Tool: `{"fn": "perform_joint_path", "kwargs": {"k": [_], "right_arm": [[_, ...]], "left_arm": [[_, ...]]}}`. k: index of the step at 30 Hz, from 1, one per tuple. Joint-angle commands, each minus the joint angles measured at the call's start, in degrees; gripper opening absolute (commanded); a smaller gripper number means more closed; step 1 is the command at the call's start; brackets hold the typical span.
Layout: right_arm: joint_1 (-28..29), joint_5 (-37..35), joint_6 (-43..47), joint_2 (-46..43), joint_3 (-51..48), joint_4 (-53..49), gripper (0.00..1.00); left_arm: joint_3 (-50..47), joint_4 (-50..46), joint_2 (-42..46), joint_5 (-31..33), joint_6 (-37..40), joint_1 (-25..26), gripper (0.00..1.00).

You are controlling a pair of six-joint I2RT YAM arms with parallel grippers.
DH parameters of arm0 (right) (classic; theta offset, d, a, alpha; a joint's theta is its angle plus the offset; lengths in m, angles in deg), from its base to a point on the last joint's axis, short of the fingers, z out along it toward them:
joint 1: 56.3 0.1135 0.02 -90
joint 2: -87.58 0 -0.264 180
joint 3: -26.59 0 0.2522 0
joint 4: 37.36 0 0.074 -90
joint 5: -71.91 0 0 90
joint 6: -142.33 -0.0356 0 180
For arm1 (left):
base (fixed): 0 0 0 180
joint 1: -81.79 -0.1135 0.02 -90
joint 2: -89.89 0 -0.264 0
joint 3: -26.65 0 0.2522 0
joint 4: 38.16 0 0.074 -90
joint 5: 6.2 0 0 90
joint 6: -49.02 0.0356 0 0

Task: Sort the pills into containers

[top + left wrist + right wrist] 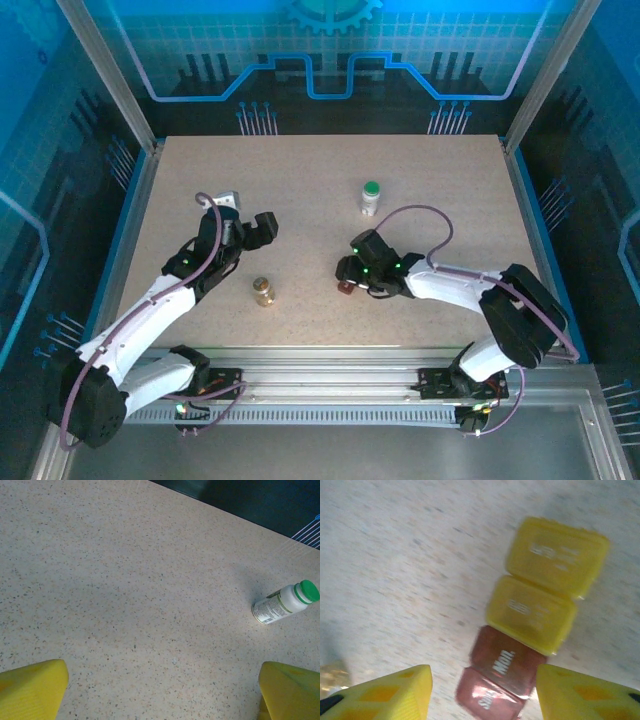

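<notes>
Speckled beige tabletop inside a blue-lit enclosure. Left gripper spread wide, empty, over bare surface, facing a white green-capped bottle. Right gripper partly open, holding nothing, straddling the red-brown container near the tabletop's middle; yellow container touching it just beyond.

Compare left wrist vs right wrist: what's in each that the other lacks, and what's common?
Left wrist, not right wrist: a white bottle with a green cap, and the dark backdrop past the table edge.
Right wrist, not left wrist: the yellow container and red-brown container, each showing two adjoining squares, end to end, lettering blurred. The right gripper has its jaws either side of the red-brown one.
Both: speckled beige table, and yellow jaws at the bottom corners, apart. The left gripper has nothing between them.
</notes>
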Motion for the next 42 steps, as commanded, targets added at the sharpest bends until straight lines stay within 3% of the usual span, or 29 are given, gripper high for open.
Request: {"fn": "perform_joint_path", "kwargs": {"k": [1, 4, 7, 12, 16, 19, 21, 31, 42], "right_arm": [[0.8, -0.9, -1.2, 0.6, 3.1, 6.0, 0.58], [-0.5, -3.2, 4.7, -0.6, 5.1, -0.4, 0.60], [-4.0, -3.7, 16.1, -3.0, 7.1, -6.8, 0.61], [-11.5, 8.3, 43.3, -3.0, 13.5, -15.7, 0.68], [-14.9, 11.8, 56.6, 2.2, 19.6, -25.1, 0.68], [-18.0, 19.2, 57.1, 5.6, 20.9, -24.1, 0.64], [-17.8, 19.2, 58.4, 7.1, 20.9, -22.2, 0.62], [-16.8, 14.9, 60.3, 13.6, 21.2, -21.6, 0.60], [-10.7, 9.8, 59.8, 20.1, 24.0, -25.6, 0.61]], "left_arm": [[0.4, -0.3, -1.2, -1.4, -1.0, 0.7, 0.99], [1.5, -1.9, -2.4, -2.0, -0.4, 0.8, 0.99], [1.9, -2.5, -2.8, -2.1, -0.1, 1.0, 0.99], [1.9, -2.3, -2.9, -1.7, 0.0, 1.4, 0.99], [2.4, -2.8, -3.1, -1.4, 0.1, 1.6, 0.99], [2.9, -3.3, -3.1, -1.3, 0.1, 1.9, 0.99], [3.0, -3.6, -2.8, -1.1, -0.1, 2.1, 0.99], [2.8, -3.9, -2.4, -1.1, 0.2, 2.7, 0.99], [3.0, -3.8, -2.7, -1.5, 0.2, 2.9, 0.99]]}}
